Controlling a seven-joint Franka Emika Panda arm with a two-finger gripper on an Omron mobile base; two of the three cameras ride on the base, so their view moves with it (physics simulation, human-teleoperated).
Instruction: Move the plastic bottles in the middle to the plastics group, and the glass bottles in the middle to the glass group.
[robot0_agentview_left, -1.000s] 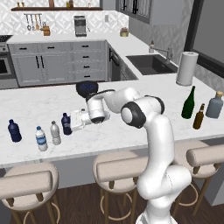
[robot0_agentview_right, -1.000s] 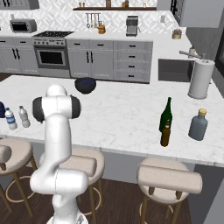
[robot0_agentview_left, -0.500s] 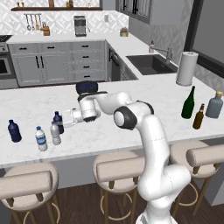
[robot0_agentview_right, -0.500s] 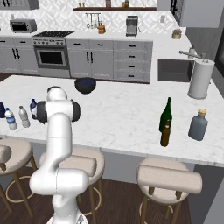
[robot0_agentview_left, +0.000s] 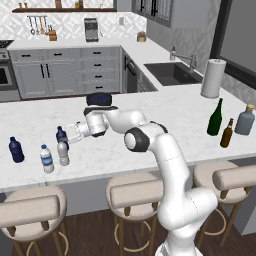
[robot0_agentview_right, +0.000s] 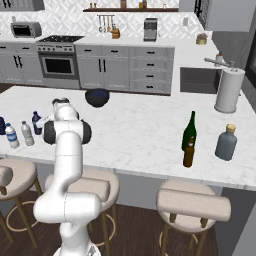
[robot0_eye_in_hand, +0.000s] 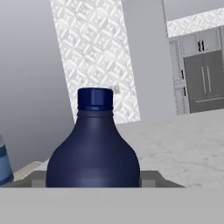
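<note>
Evidently placing step: claw (robot0_agentview_left: 76, 132) clamped on navy bottle (robot0_agentview_left: 61, 135), upright slightly above table (robot0_agentview_left: 165, 120) just behind clear bottle (robot0_agentview_left: 63, 153) of plastics group. Next move, likely: lower, unclamp, withdraw without tipping it.

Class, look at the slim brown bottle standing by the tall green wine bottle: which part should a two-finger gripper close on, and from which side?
Probably the brown bottle's straight body below its narrow neck, approached level from the counter's open middle: it stands upright, with the green wine bottle close beside it.
</note>
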